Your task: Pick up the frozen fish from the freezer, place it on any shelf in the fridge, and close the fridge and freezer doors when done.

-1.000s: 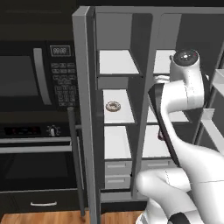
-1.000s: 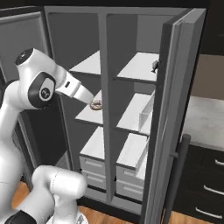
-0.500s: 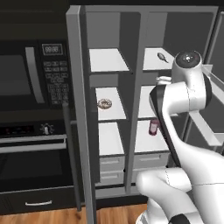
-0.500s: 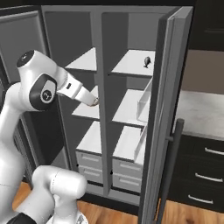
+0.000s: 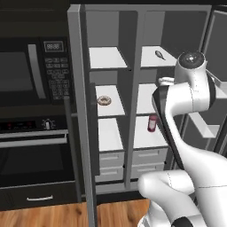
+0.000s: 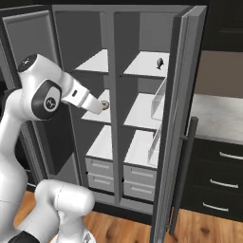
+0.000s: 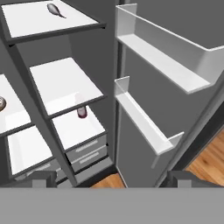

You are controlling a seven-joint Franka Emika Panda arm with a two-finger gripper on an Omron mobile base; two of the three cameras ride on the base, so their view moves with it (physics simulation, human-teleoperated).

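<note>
The frozen fish [image 5: 160,55] [image 6: 159,62] [image 7: 54,9] lies on the top white shelf of the right-hand compartment [image 5: 150,95] of the grey refrigerator. Both tall doors stand open: the left one [image 5: 81,115] edge-on, the right one [image 6: 182,118] with white bins [image 7: 157,52] on its inside. No dispenser recess shows, so I cannot tell which side is the freezer and which the fridge. My gripper [image 7: 111,178] is open and empty. It hangs in front of the right compartment, about level with the fish and short of the shelves.
A brown doughnut [image 5: 104,100] [image 7: 1,103] sits on the left compartment's middle shelf. A small red bottle [image 5: 152,123] [image 7: 82,112] stands on a lower right shelf, above grey drawers [image 5: 150,156]. A black microwave [image 5: 31,71] and oven [image 5: 35,155] flank the left door.
The whole picture has shifted, so the base has driven and the camera with it. The fish's shelf is still in the left base view. The gripper stays open.
</note>
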